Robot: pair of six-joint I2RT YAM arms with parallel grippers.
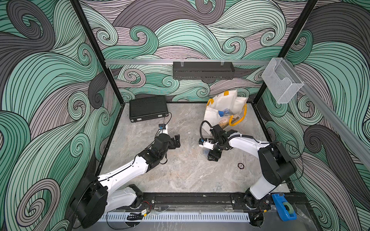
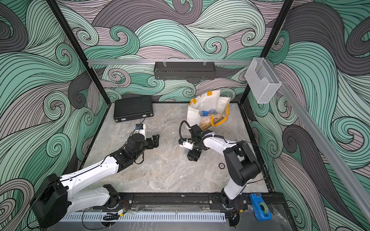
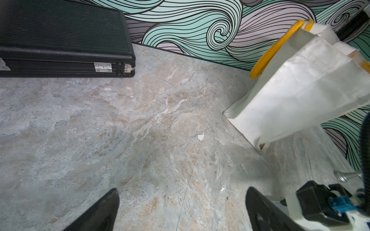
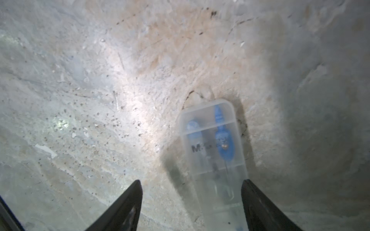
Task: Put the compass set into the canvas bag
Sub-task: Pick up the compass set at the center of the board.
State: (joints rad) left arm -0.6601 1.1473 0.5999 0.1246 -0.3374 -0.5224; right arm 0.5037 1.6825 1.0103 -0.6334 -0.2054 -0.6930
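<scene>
The compass set point(image 4: 214, 152) is a clear plastic case with a blue compass inside, lying flat on the marble table. My right gripper point(image 4: 191, 181) points down over it with jaws open; the case lies between the fingers, close to one of them, and a gap shows on the other side. In a top view the case point(image 1: 204, 153) peeks out beside the right gripper point(image 1: 213, 157). The canvas bag point(image 1: 224, 104) stands open at the back right, off-white with yellow handles, with several things inside. My left gripper point(image 1: 177, 141) hovers open and empty at mid-table, left of the bag point(image 3: 300, 84).
A black briefcase point(image 1: 148, 108) lies shut at the back left. A small dark ring point(image 1: 240, 165) lies on the table near the right arm. A blue tape dispenser point(image 1: 284, 206) sits at the front right edge. A black shelf point(image 1: 203, 70) and a wire-mesh bin point(image 1: 282, 80) hang on the walls.
</scene>
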